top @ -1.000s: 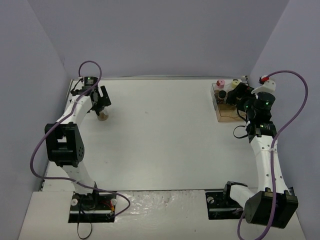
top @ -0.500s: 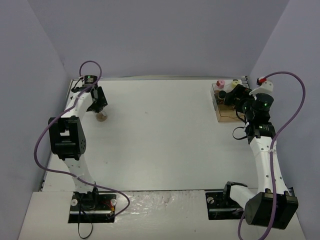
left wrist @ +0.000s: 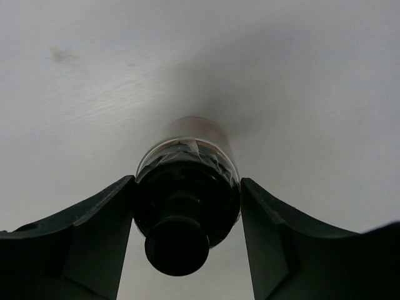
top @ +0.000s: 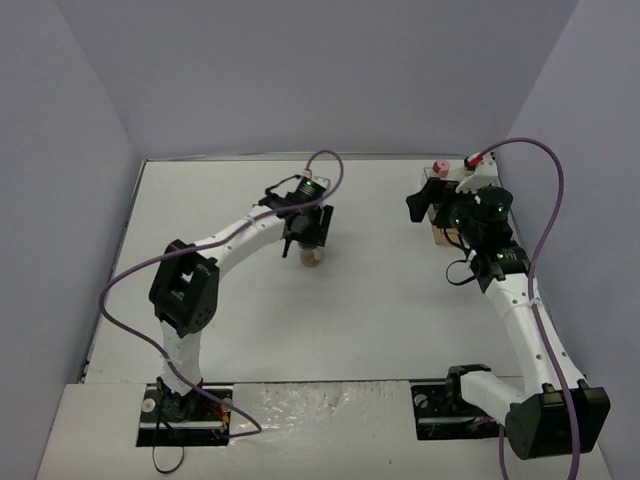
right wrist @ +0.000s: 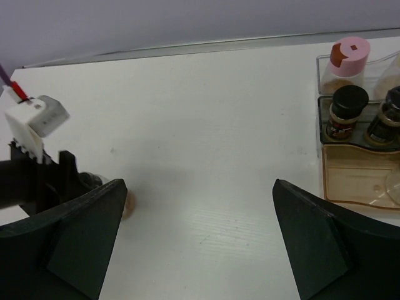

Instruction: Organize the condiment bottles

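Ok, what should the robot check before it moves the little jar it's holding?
1. Grip: left hand shut on the small clear jar with a black cap: ok.
2. Jar lifted clear of the white table: cannot tell.
3. Other arm: right hand open and holding nothing: ok.
4. Bare spot in the clear tray with a wooden base: ok, the front part.
5. Way to the tray free: probably not ok, the right hand hangs just beside it.

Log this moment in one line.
left hand: shut on black-capped bottle, mid-table | right hand: open, empty | tray: partly filled
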`<action>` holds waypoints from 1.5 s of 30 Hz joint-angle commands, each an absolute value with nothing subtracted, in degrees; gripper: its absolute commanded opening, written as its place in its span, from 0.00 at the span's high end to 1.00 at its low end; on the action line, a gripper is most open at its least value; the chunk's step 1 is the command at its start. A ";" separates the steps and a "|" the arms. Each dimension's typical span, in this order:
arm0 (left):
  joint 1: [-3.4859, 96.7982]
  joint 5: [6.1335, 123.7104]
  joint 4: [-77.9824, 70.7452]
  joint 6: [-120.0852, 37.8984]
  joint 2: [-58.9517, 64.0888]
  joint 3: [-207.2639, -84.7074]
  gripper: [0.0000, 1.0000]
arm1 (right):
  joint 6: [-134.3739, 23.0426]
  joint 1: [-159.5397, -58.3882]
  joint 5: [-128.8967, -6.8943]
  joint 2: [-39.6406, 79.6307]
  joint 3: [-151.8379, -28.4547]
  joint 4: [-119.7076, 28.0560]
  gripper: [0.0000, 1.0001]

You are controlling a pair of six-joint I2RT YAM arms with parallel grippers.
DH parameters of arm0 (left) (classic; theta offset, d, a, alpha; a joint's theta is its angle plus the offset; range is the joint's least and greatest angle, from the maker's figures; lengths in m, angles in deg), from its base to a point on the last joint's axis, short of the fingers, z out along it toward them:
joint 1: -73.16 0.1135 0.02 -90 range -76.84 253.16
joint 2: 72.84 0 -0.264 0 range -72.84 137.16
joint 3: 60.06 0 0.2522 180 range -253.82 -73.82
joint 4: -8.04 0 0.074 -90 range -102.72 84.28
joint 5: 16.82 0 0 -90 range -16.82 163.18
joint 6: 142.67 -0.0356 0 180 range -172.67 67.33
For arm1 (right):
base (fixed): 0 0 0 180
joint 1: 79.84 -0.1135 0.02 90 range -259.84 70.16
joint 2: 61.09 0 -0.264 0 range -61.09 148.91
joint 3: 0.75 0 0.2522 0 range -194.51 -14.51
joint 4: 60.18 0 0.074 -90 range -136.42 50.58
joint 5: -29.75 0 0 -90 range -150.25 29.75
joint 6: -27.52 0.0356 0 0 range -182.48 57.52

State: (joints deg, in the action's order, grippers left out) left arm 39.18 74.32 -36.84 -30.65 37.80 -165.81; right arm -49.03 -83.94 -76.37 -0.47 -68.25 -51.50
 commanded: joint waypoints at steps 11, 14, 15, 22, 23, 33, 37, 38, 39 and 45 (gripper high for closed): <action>26.92 75.03 -37.28 -30.07 37.19 -172.98 0.09 | -53.29 -91.38 -77.23 -2.06 -66.25 -52.45 0.00; 26.94 74.77 -37.72 -29.89 34.32 -174.35 0.03 | -53.60 -91.77 -77.30 -2.42 -67.28 -51.67 0.00; 27.03 74.59 -37.97 -29.80 33.24 -174.71 0.03 | -53.61 -91.89 -77.30 -2.46 -67.72 -51.31 0.00; 35.42 73.92 -35.64 -26.74 18.87 -169.18 0.03 | -55.74 -95.81 -78.02 -1.24 -69.63 -50.10 0.00; 37.05 74.23 -35.95 -26.66 17.23 -168.20 0.03 | -56.07 -96.55 -78.18 -0.45 -69.71 -50.03 0.00; 56.42 81.13 -35.21 -32.55 -5.19 -149.79 0.03 | -61.74 -112.48 -71.41 11.39 -69.88 -51.81 0.00; 57.98 85.17 -32.20 -34.21 -10.93 -142.94 0.03 | -63.57 -116.29 -68.32 17.01 -69.70 -55.27 0.00; 58.29 85.31 -31.58 -34.22 -11.65 -141.87 0.03 | -63.54 -116.82 -67.83 18.08 -69.88 -55.98 0.00; 58.52 85.42 -30.78 -34.44 -12.22 -140.56 0.03 | -63.65 -117.45 -67.20 20.01 -70.16 -56.22 0.01; 59.09 85.08 -30.80 -35.53 -11.09 -139.35 0.03 | -63.72 -118.98 -65.35 26.25 -70.91 -58.07 0.11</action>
